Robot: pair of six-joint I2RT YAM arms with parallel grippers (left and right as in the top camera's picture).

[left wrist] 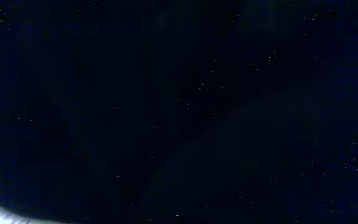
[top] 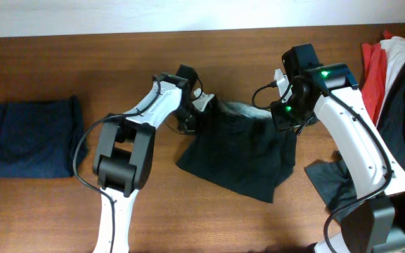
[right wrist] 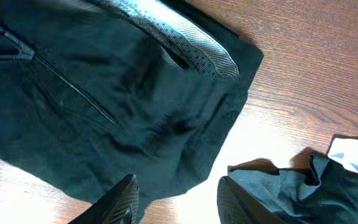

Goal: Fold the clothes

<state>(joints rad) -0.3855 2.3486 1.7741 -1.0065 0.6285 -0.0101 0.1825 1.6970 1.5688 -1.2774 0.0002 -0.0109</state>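
Note:
A dark garment [top: 238,154] lies spread and rumpled in the middle of the table, its grey inner waistband [top: 241,109] showing at the far edge. My left gripper [top: 188,116] is at the garment's far left corner. The left wrist view shows only dark fabric [left wrist: 179,112] pressed close, so the jaws are hidden. My right gripper [top: 287,116] hovers over the garment's far right corner. In the right wrist view its fingers [right wrist: 178,180] are apart and empty above the garment's edge [right wrist: 104,112].
A folded navy garment [top: 30,137] lies at the left. A pile of red, white and black clothes [top: 392,70] sits at the right edge. A crumpled dark grey garment [top: 329,179] lies by the right arm and also shows in the right wrist view [right wrist: 291,193].

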